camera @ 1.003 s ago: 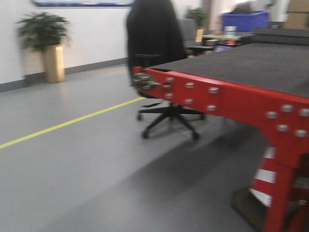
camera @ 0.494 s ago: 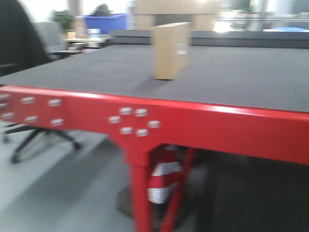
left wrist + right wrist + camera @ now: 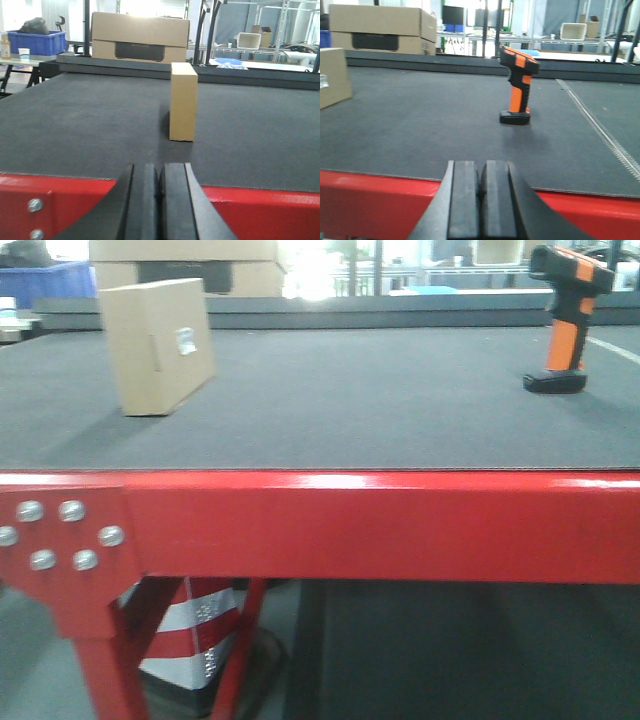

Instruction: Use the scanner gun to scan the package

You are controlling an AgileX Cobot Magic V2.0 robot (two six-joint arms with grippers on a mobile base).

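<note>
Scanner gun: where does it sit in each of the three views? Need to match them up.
Front view: scanner gun at far right near the top, standing upright on the table.
Left wrist view: not in it.
Right wrist view: scanner gun just right of centre, upper half, upright on its base.
Shared landmark: the tan package, upper left in the front view, centre in the left wrist view, cut off at the left edge in the right wrist view.

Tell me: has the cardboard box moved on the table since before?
No. The box still sits before the stacked boxes; only the camera turned.
</note>
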